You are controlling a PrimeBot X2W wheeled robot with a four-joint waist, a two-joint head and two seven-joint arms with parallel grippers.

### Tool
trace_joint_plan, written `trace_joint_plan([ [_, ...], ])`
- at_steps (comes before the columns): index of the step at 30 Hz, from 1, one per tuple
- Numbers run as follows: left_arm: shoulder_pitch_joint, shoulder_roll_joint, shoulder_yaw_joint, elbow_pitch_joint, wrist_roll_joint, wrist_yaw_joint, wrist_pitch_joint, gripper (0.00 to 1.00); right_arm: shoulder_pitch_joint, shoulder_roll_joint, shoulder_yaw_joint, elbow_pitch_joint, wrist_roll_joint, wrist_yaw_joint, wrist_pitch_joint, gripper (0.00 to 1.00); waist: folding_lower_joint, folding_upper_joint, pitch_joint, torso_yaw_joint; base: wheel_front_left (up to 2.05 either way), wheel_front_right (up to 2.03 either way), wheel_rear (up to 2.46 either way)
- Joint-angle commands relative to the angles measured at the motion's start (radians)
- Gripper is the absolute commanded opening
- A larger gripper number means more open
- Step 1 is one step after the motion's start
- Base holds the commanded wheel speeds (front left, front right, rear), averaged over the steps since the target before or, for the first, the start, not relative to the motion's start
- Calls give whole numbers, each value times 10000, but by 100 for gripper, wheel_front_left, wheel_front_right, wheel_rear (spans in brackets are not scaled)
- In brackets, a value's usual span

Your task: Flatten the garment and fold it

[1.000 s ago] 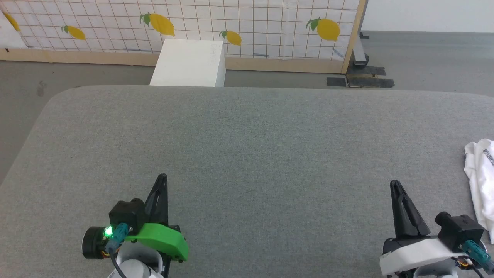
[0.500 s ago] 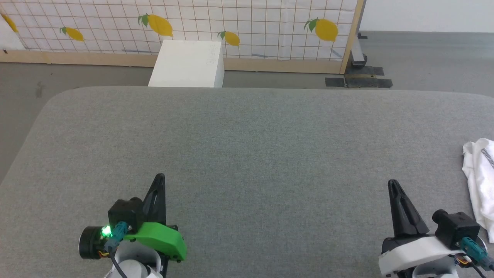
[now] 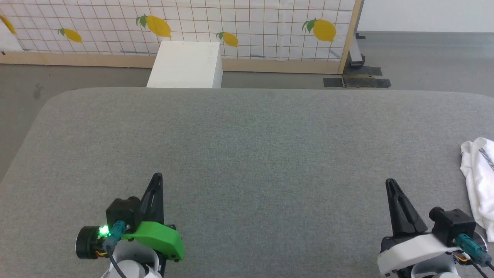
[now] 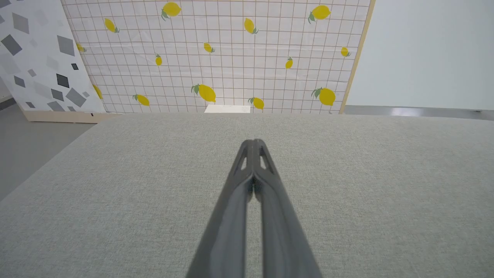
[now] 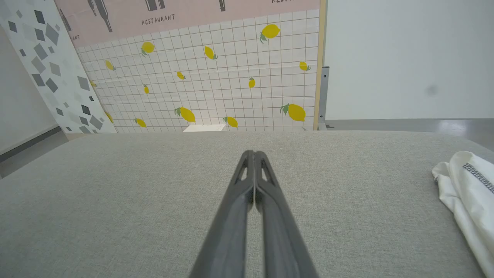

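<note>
While my left pincer (image 3: 157, 176) and right pincer (image 3: 389, 181) are hovering closed and empty, the garment (image 3: 478, 177) is lying bunched at the right of the table (image 3: 247, 154); if I reached half-blind, I would risk shoving it off.

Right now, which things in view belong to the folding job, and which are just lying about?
Job:
- garment, crumpled on the grey table
- left end effector, shut
- right end effector, shut

Lying about:
- white box
- lemon-print screen
</note>
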Motion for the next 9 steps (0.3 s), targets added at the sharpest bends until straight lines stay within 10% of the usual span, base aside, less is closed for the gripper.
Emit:
trace_joint_plan([
  [1,132,-21,26,-101,118,63,73,0,-133,3,15,-77,-129,-6,73,0,0,0,-2,-5,0,0,0],
  [9,191,-25,72,-268,201,95,235,0,-163,3,29,-152,-273,-7,234,0,0,0,-12,-34,0,0,0],
])
